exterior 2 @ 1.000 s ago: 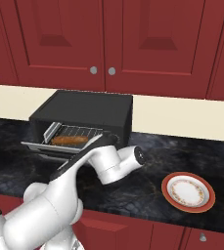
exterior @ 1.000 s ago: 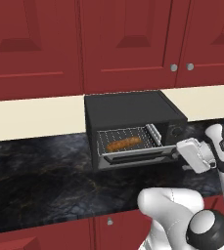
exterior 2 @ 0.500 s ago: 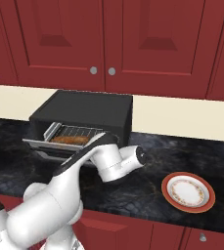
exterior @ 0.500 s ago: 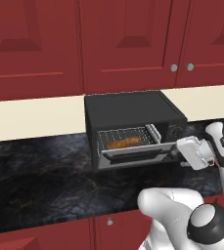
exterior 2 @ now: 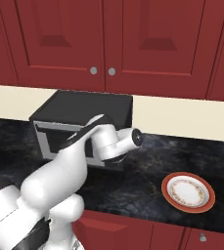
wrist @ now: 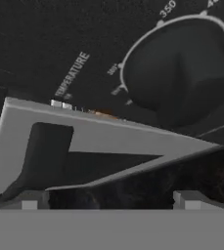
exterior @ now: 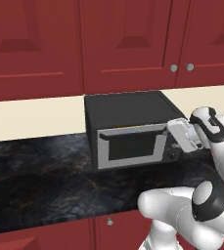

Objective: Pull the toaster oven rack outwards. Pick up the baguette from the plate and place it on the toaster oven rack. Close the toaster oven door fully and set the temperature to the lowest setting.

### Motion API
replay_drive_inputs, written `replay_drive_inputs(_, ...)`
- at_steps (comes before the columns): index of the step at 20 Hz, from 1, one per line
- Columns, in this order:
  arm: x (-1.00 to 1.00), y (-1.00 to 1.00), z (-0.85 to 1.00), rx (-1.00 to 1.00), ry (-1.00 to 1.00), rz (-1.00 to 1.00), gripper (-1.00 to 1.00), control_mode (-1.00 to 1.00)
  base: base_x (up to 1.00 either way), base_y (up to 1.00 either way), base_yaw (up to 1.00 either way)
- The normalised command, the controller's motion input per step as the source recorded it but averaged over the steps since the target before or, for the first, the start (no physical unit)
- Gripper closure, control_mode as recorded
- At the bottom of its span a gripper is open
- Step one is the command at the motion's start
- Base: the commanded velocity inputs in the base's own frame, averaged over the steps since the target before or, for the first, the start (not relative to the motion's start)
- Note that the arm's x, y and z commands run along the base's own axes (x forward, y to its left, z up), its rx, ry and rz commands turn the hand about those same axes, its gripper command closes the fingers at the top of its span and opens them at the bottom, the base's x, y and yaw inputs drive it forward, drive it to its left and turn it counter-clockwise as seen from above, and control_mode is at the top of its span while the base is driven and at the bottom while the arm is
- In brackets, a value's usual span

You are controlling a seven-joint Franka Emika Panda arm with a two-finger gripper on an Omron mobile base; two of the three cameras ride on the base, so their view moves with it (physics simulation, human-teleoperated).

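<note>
Oven point(exterior: 125, 110) sits mid-counter point(exterior: 35, 166) against the wall. Door point(exterior: 132, 146) looks nearly shut but not flush, a thin gap shows along the top w/ something orange inside, prob the baguette, can't really confirm. Plate point(exterior 2: 188, 192) is off to the right, bare. Gripper point(exterior: 182, 139) is at the door's right edge by the temp knob point(wrist: 182, 73), fingers wide apart, holding nothing. Risk imo: if it goes for the knob before the door's properly closed, the door stays ajar. Dial's low end is hard to read, and the fingertips are cut off.
</note>
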Motion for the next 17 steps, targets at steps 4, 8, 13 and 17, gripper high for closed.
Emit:
replay_drive_inputs(4,0.62,0.25,-0.53,-0.1,0.0,-0.24,-1.0,-1.0,0.0,0.0,0.0)
replay_drive_inputs(8,0.53,0.04,-0.47,-0.05,0.0,-0.26,-1.0,-1.0,0.0,0.0,0.0)
replay_drive_inputs(13,0.56,-0.04,-0.44,0.0,0.0,-0.26,-1.0,-1.0,0.0,0.0,0.0)
replay_drive_inputs(17,0.35,-0.24,-0.69,-0.01,0.0,-0.32,-1.0,-1.0,0.0,0.0,0.0)
